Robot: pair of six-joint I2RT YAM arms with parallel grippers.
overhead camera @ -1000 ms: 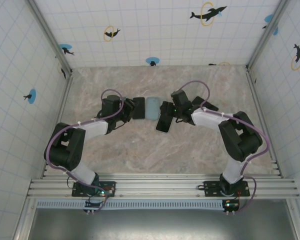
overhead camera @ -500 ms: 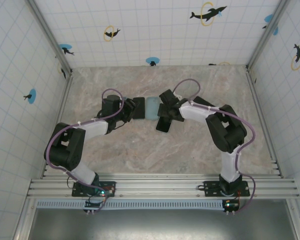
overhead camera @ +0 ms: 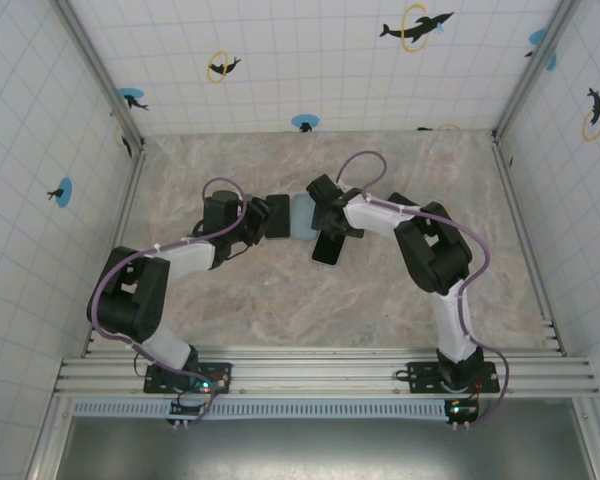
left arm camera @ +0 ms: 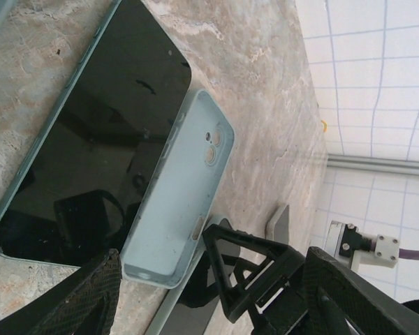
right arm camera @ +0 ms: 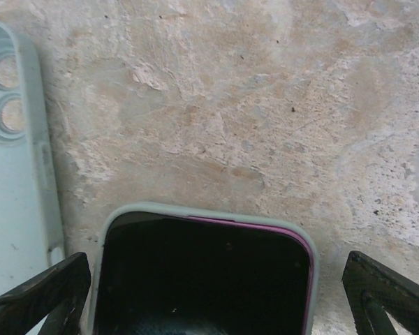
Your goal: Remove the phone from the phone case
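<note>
A dark phone in a grey-green phone case (right arm camera: 202, 279), with a purple rim showing inside the case edge, lies screen up on the table; the top view shows this phone (overhead camera: 328, 246) mid-table. My right gripper (right arm camera: 216, 279) is open, one finger on each side of the phone's far end, touching neither side; from above the right gripper (overhead camera: 323, 208) is over that end. My left gripper (overhead camera: 258, 216) is open and low over the table. Its wrist view looks past an empty light-blue case (left arm camera: 178, 199) at the right gripper's fingers (left arm camera: 248, 269).
A second black phone with a teal edge (left arm camera: 91, 132) lies flat beside the empty light-blue case (overhead camera: 303, 215), which lies between the two grippers. Marble table (overhead camera: 280, 300) is ringed by tiled walls (overhead camera: 280, 60); both arms bend inward over its middle.
The right arm has swung left and slightly away, bringing its open gripper over the cased phone's far end, close to the blue case. The left arm and the phones have stayed put.
</note>
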